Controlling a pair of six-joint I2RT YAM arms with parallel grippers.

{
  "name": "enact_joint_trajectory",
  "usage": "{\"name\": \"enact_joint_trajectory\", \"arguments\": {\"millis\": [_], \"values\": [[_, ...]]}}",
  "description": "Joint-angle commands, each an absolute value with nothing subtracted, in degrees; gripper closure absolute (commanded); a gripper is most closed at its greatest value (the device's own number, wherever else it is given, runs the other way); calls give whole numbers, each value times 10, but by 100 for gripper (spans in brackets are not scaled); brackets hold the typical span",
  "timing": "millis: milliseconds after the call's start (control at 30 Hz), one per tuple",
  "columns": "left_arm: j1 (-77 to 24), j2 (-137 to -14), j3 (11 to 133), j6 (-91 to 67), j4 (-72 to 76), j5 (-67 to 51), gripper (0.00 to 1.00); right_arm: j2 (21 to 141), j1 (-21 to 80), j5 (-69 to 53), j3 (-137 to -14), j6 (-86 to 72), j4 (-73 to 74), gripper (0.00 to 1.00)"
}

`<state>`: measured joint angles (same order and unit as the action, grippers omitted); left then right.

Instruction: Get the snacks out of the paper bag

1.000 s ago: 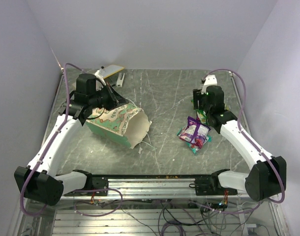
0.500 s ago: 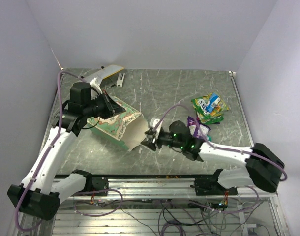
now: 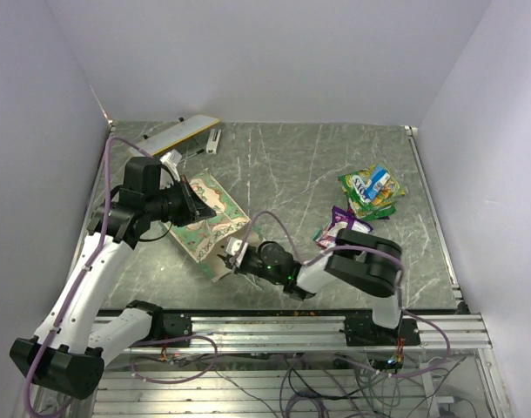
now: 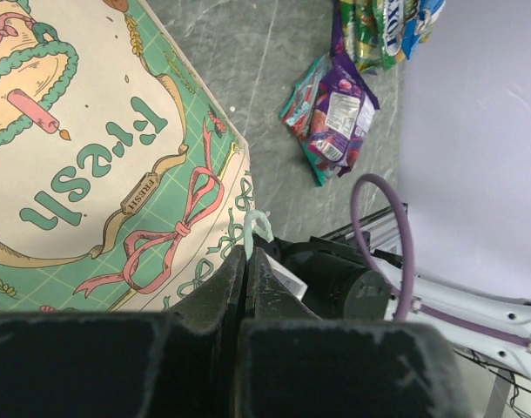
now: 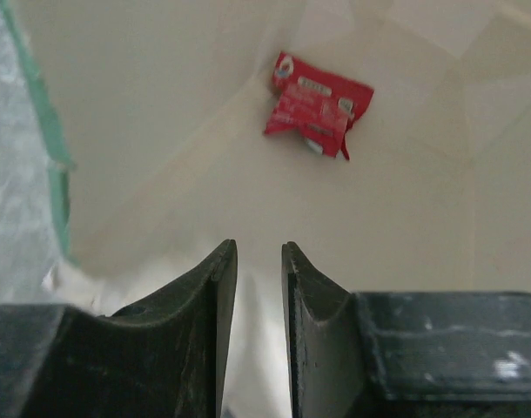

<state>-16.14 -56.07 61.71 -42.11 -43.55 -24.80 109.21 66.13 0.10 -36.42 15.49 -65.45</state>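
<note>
The paper bag (image 3: pixel 206 222) lies tipped on its side, with its patterned panel up and its mouth toward the near edge. My left gripper (image 3: pixel 198 199) is shut on the bag's cord handle; in the left wrist view a teal loop of the cord (image 4: pixel 100 157) sticks out between its fingertips (image 4: pixel 250 251). My right gripper (image 3: pixel 233 253) is at the bag's mouth. In the right wrist view it (image 5: pixel 258 249) is inside the cream interior, slightly open and empty. A small red packet (image 5: pixel 319 107) lies deeper in, ahead of it. A green and yellow pile of snacks (image 3: pixel 371 191) and a pink-purple packet (image 3: pixel 341 228) lie on the table.
A flat white and yellow card (image 3: pixel 180 133) lies at the back left. The right arm (image 3: pixel 361 261) stretches low along the near edge toward the bag. The bag's teal rim (image 5: pixel 41 113) is at the left of the right wrist view. Walls close in the table.
My right arm has swung from the snack pile down to the bag and put its gripper into the mouth. My left gripper has kept hold of the bag and shifted it slightly.
</note>
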Motion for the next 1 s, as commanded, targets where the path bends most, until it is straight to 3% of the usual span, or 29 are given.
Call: {"name": "enact_joint_trajectory", "arguments": {"millis": [0,133,333,433,967], "values": [[-156,-565,664,-378,-485,-234,93,1184,674,73,-418,180,-832,74],[-156,-559,669,-378,-477,-243,93,1268,675,90,-470,178,-879,68],[-155,-574,686,-365,-485,-264,93,1324,668,83,-518,183,-883,48],[-155,-577,683,-366,-473,-269,93,1338,659,67,-530,182,-881,43],[-156,-592,694,-379,-414,-332,93,1403,627,-14,-671,154,-828,29]]}}
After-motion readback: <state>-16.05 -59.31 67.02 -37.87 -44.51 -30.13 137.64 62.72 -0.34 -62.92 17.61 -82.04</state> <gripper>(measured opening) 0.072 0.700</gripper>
